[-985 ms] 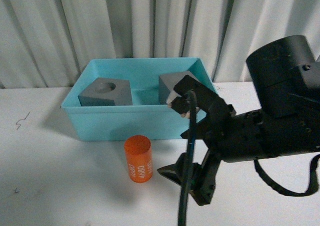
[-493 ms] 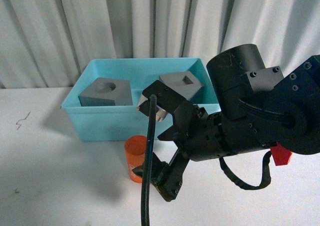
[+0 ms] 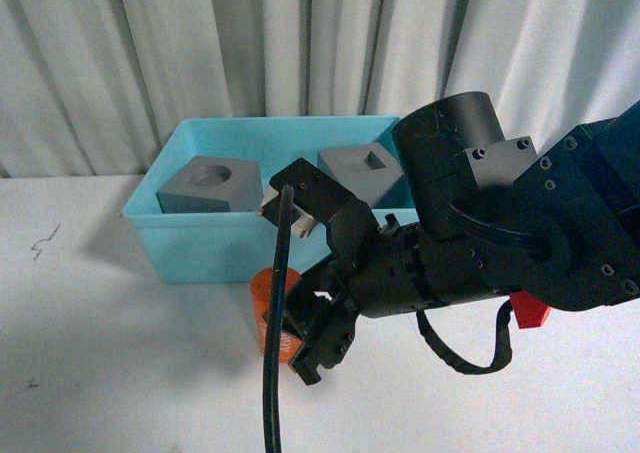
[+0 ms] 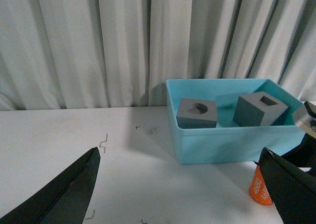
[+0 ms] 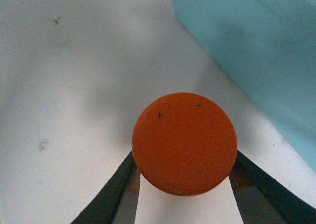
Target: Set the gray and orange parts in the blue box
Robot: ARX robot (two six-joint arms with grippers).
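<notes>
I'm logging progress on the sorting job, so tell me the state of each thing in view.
Orange cylinder: upright on the table, outside the box.
Gray cube with round recess: inside the box, recess up.
Gray cube with square recess: inside the box, recess up.
Blue box: open-topped, holding both cubes.
Right tool: half open and closing, straddling the cylinder.
Left tool: open, empty.

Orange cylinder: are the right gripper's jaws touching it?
Cannot tell. In the right wrist view the jaws flank the orange cylinder, but its top hides any contact.
</notes>
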